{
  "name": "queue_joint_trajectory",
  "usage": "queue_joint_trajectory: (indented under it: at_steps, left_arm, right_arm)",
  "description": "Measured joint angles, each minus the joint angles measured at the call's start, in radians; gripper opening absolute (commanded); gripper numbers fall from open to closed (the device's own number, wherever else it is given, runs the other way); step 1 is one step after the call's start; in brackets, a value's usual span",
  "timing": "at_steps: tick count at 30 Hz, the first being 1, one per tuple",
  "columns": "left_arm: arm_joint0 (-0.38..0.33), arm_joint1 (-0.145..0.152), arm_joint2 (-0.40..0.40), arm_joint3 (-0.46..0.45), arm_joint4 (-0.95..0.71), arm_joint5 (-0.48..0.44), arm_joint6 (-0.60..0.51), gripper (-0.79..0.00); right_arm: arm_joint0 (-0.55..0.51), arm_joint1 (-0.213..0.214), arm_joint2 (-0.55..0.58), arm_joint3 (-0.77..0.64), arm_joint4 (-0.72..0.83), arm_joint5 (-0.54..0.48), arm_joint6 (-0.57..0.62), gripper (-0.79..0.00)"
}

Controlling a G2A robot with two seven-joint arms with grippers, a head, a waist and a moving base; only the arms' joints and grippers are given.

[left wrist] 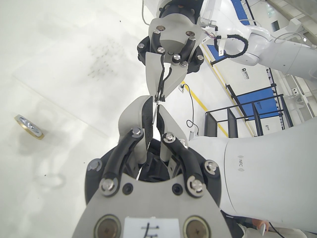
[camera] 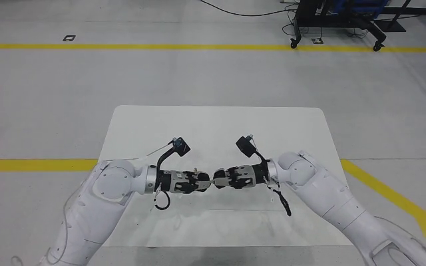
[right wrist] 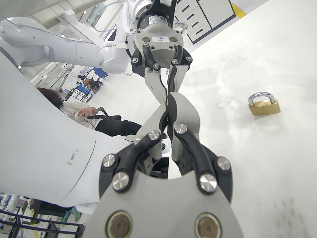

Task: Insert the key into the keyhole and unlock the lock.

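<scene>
Key [left wrist: 155, 112] between both arms' closed jaws, tip to tip; padlock [right wrist: 264, 107] well apart.

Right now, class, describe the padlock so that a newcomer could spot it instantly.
Find the white table. On it, well away from where the left gripper and right gripper meet tip to tip, lies the padlock. Unlike the grey grippers, it has a brass body and silver shackle.

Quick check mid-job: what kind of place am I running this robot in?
Most likely a robotics lab or test hall in an industrial building: yellow lane lines painted on a grey floor, blue partition panels behind, and a white worktable standing in the open.
</scene>
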Motion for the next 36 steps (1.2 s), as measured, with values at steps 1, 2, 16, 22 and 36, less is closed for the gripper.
queue_joint_trajectory:
  at_steps: [1,2,16,22,36]
  left_arm:
    - [0.003,0.001,-0.003,-0.003,-0.004,-0.003,0.007,0.000]
    - [0.005,0.002,-0.007,-0.005,-0.008,-0.006,0.015,0.000]
    - [0.007,0.003,-0.011,-0.006,-0.012,-0.010,0.024,0.000]
    - [0.007,0.003,-0.011,-0.006,-0.012,-0.010,0.024,0.000]
    - [0.103,0.040,-0.185,-0.256,0.317,0.162,0.097,0.000]
  right_arm:
    - [-0.001,0.003,-0.002,0.004,0.004,-0.009,-0.009,-0.785]
    - [-0.003,0.006,-0.002,0.007,0.008,-0.016,-0.016,-0.785]
    - [-0.164,0.062,0.253,0.011,0.026,-0.070,-0.286,-0.785]
    - [-0.345,0.054,0.435,-0.057,-0.038,-0.070,-0.561,-0.785]
    - [-0.354,0.051,0.438,-0.059,-0.044,-0.070,-0.582,-0.785]
